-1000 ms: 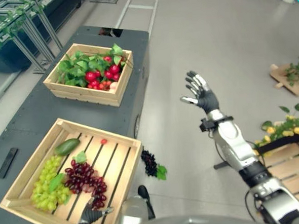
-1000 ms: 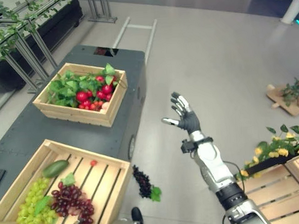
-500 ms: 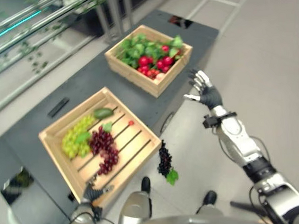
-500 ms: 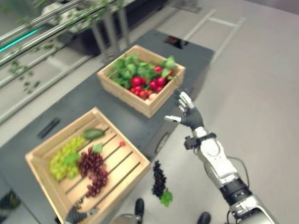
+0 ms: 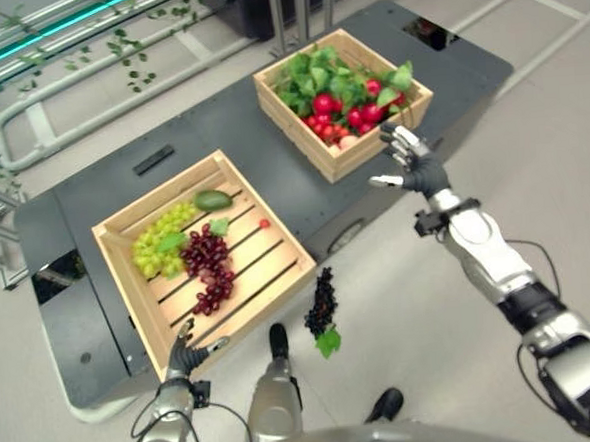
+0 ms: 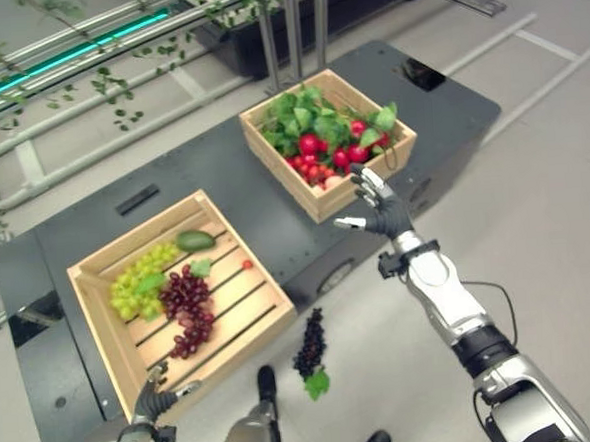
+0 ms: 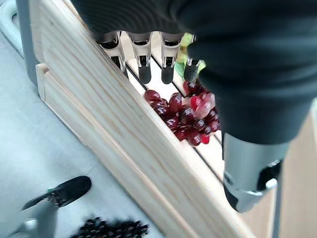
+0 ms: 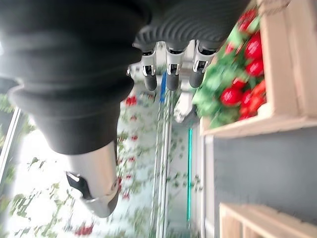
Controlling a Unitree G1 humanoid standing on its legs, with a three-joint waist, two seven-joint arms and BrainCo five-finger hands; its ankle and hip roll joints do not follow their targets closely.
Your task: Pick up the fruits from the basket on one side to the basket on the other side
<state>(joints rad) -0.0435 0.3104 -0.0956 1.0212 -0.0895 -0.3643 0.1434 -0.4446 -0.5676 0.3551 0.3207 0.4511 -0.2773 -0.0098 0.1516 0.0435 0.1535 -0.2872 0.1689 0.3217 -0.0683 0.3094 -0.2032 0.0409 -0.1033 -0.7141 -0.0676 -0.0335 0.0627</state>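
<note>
We hold our right hand [image 5: 415,170] spread by the far crate [image 5: 323,157] of red fruit. Our left hand [image 5: 185,354], fingers relaxed and empty, hovers at the near crate [image 5: 145,320], where red grapes [image 5: 210,266], green grapes [image 5: 160,249] and an avocado [image 5: 213,199] lie.

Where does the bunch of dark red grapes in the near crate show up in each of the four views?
Left eye view: the red grapes lie mid-crate, beside the green grapes.
Right eye view: mid-crate again, right of the green bunch.
Left wrist view: just past the left hand's fingertips, inside the crate, the grapes lie on the slats.
Right wrist view: not in it.
Shared landmark: the near crate's light wooden wall.
</note>
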